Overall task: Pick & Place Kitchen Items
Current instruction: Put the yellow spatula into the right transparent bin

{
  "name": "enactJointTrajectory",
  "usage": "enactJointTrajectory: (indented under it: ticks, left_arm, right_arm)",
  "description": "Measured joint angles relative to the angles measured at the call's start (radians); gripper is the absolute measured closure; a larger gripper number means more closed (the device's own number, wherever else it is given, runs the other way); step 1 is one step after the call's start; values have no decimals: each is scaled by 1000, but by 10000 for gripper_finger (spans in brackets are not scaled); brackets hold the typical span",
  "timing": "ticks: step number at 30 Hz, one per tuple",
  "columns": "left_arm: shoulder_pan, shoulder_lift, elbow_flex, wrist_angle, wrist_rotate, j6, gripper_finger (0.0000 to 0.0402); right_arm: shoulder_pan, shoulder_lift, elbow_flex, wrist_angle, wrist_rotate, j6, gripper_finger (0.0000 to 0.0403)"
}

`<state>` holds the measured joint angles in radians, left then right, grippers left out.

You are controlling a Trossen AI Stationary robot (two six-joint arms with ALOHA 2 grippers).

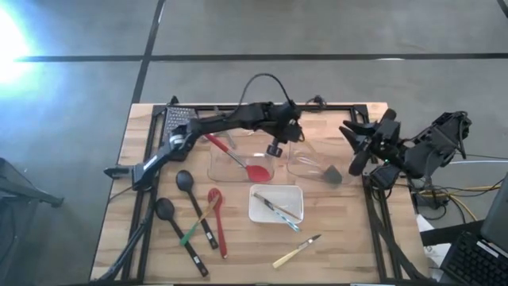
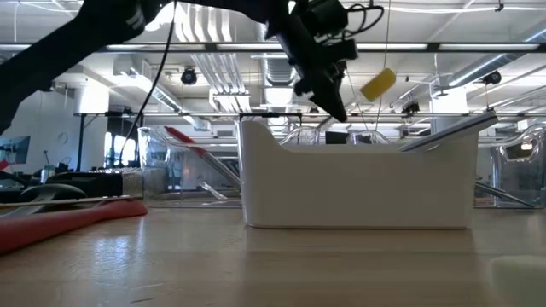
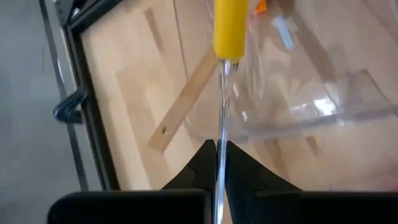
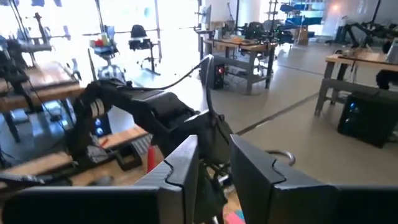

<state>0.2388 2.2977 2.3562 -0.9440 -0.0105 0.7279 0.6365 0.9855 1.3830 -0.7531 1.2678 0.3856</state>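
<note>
Item: slim utensil (image 3: 222,112), yellow handle (image 3: 231,28) on a thin bright metal shank; working tip hidden between the fingers, so its kind cannot be told. Judged light, stiff and slick along the shank; a pinch on metal may let it swivel, so the yellow handle looks the surer place to hold.

Location: held in the air above the clear bin (image 1: 313,163) right of centre, toward the far edge of the bench (image 1: 341,238).

Holder: left end effector (image 1: 275,148), clenched on the shank, handle pointing away.

Nearby: second clear bin (image 1: 226,163) just to the left, holding a red spatula (image 1: 238,159); a grey spatula (image 1: 331,174) in the right-hand bin; white tray (image 1: 275,205) toward the near edge, with two slim utensils in it.

Loose stock: two black ladles (image 1: 181,226), red spoon (image 1: 217,218), small knife (image 1: 295,251), near-left and near-centre.

Right end effector (image 1: 355,139): idle at the right edge, fingers parted a little, empty.
</note>
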Motion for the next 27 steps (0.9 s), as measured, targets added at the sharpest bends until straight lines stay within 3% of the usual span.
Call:
enactJointTrajectory:
  ticks: [18, 27]
  left_arm:
    - [-125, 25, -70, 294, 23, 134, 385]
    - [-90, 71, -73, 302, 52, 109, 385]
  right_arm:
    - [-2, 13, -26, -67, 52, 11, 329]
    - [-2, 13, -51, -66, 44, 66, 323]
